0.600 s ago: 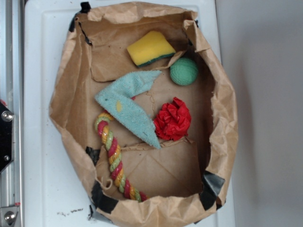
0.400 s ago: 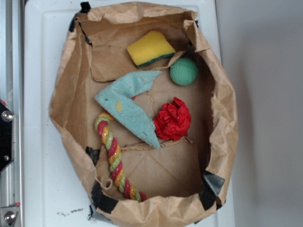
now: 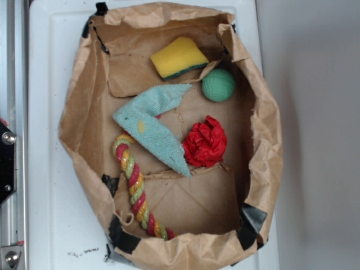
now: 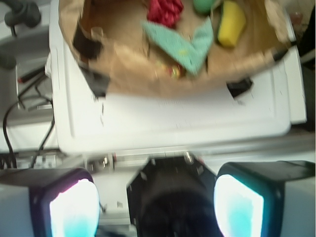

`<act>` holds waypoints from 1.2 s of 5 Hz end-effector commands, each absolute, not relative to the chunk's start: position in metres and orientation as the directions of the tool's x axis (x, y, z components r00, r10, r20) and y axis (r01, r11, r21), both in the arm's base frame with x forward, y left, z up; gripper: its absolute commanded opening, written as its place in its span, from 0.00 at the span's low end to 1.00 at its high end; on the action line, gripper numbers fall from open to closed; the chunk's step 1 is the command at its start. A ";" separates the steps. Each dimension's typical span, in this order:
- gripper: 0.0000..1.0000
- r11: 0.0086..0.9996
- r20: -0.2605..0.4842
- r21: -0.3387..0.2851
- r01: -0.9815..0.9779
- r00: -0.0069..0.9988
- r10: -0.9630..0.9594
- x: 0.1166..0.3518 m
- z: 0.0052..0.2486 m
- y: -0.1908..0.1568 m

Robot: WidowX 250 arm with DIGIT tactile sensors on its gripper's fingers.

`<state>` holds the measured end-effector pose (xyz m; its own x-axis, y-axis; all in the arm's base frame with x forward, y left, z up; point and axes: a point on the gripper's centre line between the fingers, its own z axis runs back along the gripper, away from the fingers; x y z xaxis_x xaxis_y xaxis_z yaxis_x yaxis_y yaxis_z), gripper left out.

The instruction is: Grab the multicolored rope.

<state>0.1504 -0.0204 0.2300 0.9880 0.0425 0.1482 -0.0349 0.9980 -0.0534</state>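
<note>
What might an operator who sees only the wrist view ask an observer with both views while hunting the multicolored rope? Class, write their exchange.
Operator: My open pincer is outside the paper bag. I see only a blurred bit of the multicolored rope. Where does it lie?
Observer: It runs along the bag's floor beside one side wall, down to a taped corner.
Operator: Anything on it?
Observer: The light-blue cloth touches its curled end; the rest is bare.
Operator: And the red paper ball?
Observer: It lies apart from the rope, beyond the cloth.
</note>
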 end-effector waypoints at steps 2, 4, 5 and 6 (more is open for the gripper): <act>1.00 0.992 0.194 -0.107 -0.064 0.977 0.084 0.244 0.200 0.012; 1.00 0.987 0.155 -0.136 -0.083 0.983 0.104 0.272 0.165 0.022; 1.00 0.991 0.172 -0.133 -0.031 0.984 0.054 0.270 0.160 0.019; 1.00 0.991 0.172 -0.133 -0.031 0.984 0.054 0.270 0.160 0.019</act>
<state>0.2683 0.0138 0.1483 0.9910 0.0340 0.1292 -0.0157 0.9900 -0.1403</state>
